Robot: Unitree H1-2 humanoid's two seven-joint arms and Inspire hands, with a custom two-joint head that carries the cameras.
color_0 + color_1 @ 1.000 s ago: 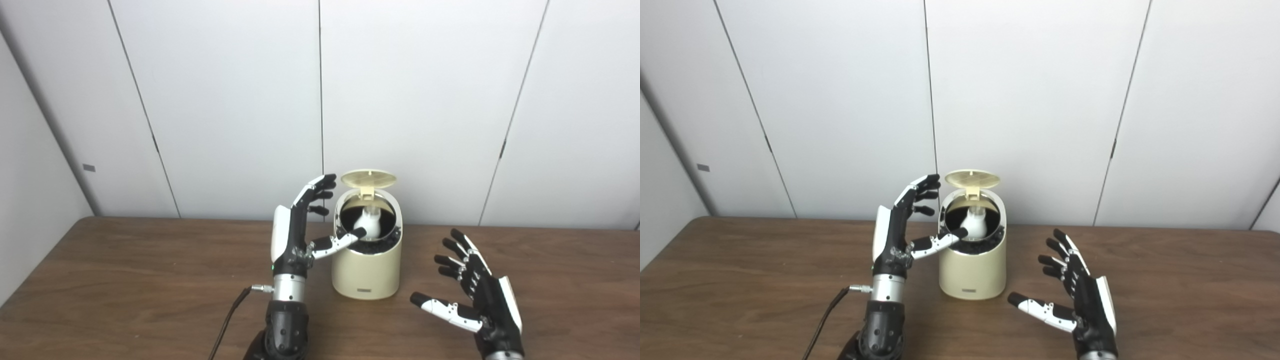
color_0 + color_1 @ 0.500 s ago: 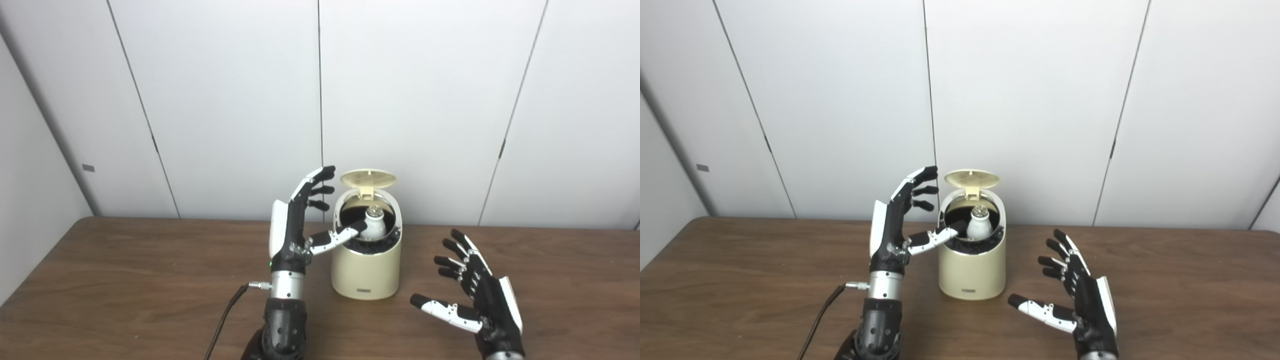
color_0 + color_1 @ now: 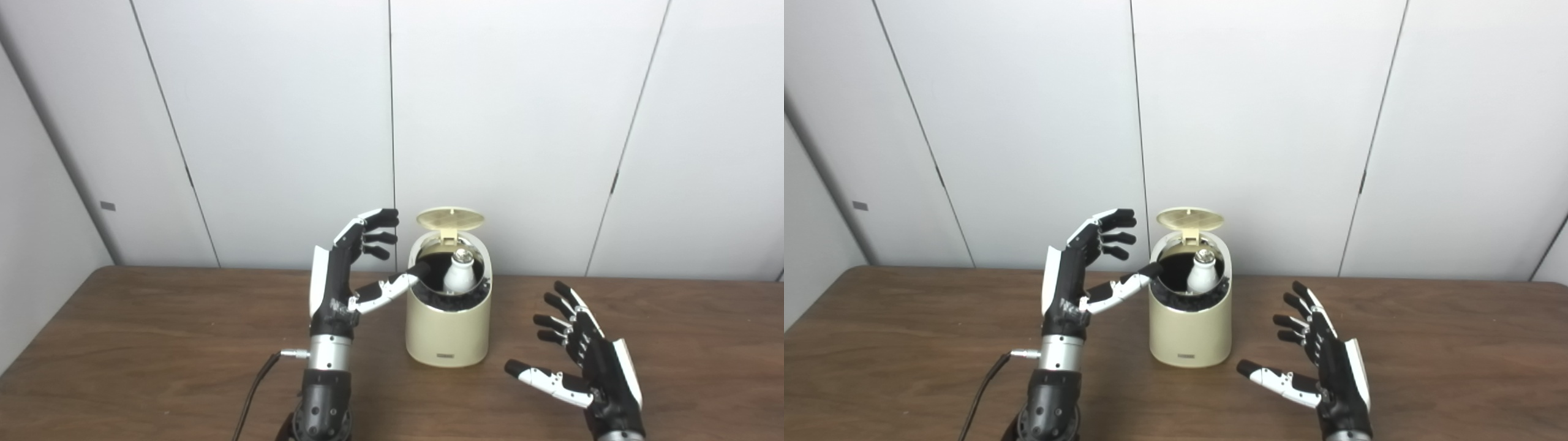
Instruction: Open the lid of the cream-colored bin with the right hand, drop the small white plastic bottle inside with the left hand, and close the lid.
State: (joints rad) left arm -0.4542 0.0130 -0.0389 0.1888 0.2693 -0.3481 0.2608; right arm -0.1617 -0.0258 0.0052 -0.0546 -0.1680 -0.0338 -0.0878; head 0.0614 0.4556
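Nearest the camera, the right hand (image 3: 588, 367) hovers low over the brown wooden table (image 3: 153, 343), fingers spread and thumb stretched out, holding nothing, well apart from the bin. A little farther in, the left hand (image 3: 349, 275) stands upright just beside the bin's left side, fingers curled and empty; its thumb tip reaches to the bin's rim, though whether it touches cannot be told from here.

Beyond it, the cream-colored rounded plastic bin (image 3: 449, 324) stands with its round hinged lid (image 3: 450, 218) raised at the back. The small white plastic bottle (image 3: 459, 275) sits upright inside the dark-lined opening, its cap showing above the rim.

The drop looks done, so the step in hand is clearing the left hand away. Next, the lid needs closing: a hand must reach over the raised lid and press it down, and the bottle's height may hinder that.
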